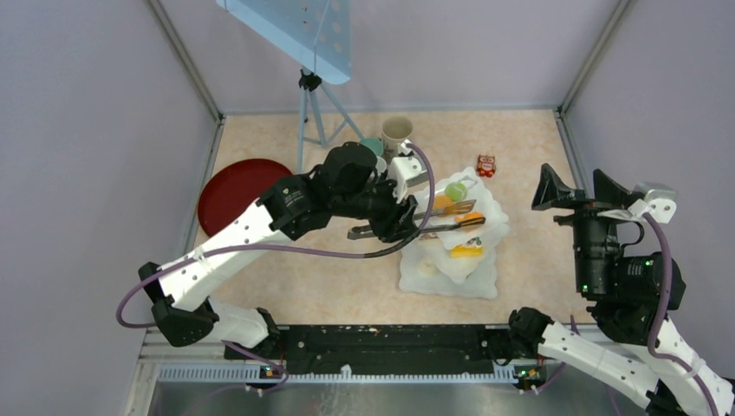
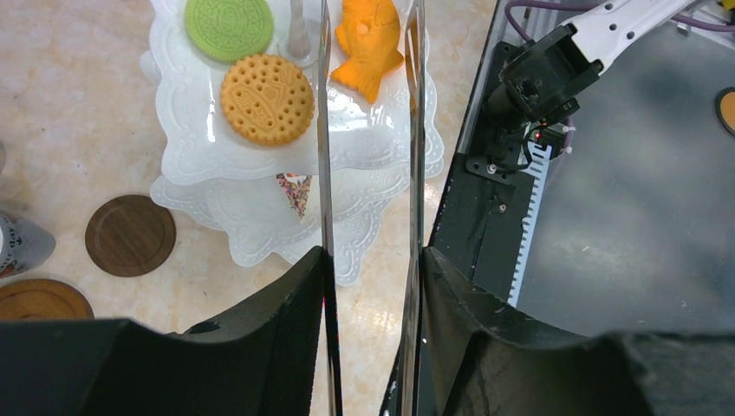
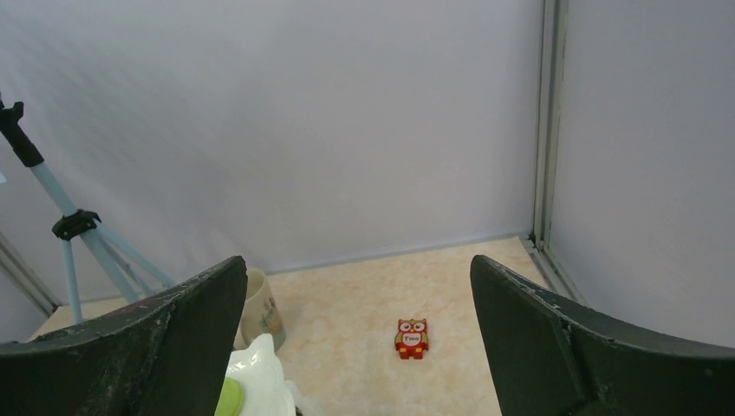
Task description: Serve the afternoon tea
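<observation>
The white tiered stand (image 1: 485, 286) sits mid-table. My left gripper (image 1: 407, 212) hovers over it, part open around the metal tongs (image 1: 433, 227). In the left wrist view each tong blade (image 2: 325, 156) lies against a finger of the left gripper (image 2: 373, 260). An orange fish cake (image 2: 368, 48) lies between the blades on the top tier (image 2: 186, 130), beside a green cookie (image 2: 229, 26) and a tan cookie (image 2: 267, 99). Behind my left arm stand a beige mug (image 1: 397, 132) and a teal mug (image 1: 373, 146). My right gripper (image 1: 576, 189) hangs open at the right, holding nothing.
Two brown coasters (image 2: 130, 235) (image 2: 39, 301) lie left of the stand. A red owl block (image 1: 485, 165) (image 3: 412, 337) sits behind it. The dark-red tray (image 1: 238, 191) is at the left wall, with a blue tripod (image 1: 308, 113) at the back.
</observation>
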Tool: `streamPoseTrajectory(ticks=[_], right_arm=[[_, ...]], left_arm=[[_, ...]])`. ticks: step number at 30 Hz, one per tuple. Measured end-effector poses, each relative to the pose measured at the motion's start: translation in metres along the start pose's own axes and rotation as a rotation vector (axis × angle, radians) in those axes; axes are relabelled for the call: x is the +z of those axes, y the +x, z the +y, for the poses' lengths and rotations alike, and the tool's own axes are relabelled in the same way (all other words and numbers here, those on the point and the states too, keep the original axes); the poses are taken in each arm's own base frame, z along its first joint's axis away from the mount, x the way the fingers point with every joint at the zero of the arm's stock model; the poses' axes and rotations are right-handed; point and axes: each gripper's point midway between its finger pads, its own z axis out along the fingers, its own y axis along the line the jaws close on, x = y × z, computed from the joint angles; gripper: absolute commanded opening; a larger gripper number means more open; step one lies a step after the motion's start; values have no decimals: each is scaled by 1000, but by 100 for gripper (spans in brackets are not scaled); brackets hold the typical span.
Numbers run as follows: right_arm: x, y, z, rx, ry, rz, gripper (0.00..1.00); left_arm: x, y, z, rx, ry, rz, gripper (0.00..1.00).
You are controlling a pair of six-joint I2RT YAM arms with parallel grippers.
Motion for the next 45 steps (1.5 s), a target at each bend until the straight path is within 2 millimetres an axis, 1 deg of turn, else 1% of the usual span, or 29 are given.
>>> streamPoseTrajectory(ticks=[10, 14, 18, 23, 26, 29, 32, 35, 36, 37, 38, 39, 40, 42, 43, 45], right_arm=[[-1, 2, -1, -5, -2, 7, 98], [-1, 3, -1, -2, -3, 10, 98], [-1, 3, -1, -2, -3, 10, 98], [-1, 3, -1, -3, -3, 10, 98], [-1, 3, -1, -4, -3, 9, 98], [-2, 3, -1, -4, -3, 8, 98], [-3, 2, -3, 2, -3, 4, 98], [-4, 2, -3, 7, -4, -1, 98], [-4, 3, -3, 4, -5, -1, 98], [-4, 3, -3, 2, -8, -1, 98], [-4, 3, -2, 1, -10, -1, 98], [-4, 3, -2, 1, -11, -2, 98], [-4, 3, -2, 0, -13, -2, 98], [-4, 4, -1, -3, -17, 0, 98], [-4, 4, -1, -4, -20, 1, 98], [-5, 3, -3, -3, -21, -1, 98]], left_arm=[[-3, -5, -4, 7, 13, -14, 50], [-10, -8, -6, 14, 15, -33, 49], [-22, -15, -10, 26, 14, -66, 48], [-42, -22, -15, 42, 5, -114, 47], [-57, -23, -16, 46, -19, -130, 46], [-80, -21, -17, 42, -64, -160, 44], [-111, -19, -18, 24, -119, -221, 43], [-141, -10, -15, -19, -195, -285, 43], [-147, -7, -12, -34, -224, -298, 42], [-155, -2, -5, -62, -274, -317, 41], [-159, 3, 0, -86, -310, -327, 40], [-162, 11, 9, -120, -365, -334, 39], [-161, 20, 19, -151, -416, -329, 39], [-152, 44, 39, -215, -520, -292, 39], [-142, 61, 54, -255, -589, -259, 39], [-123, 95, 75, -308, -689, -188, 38]])
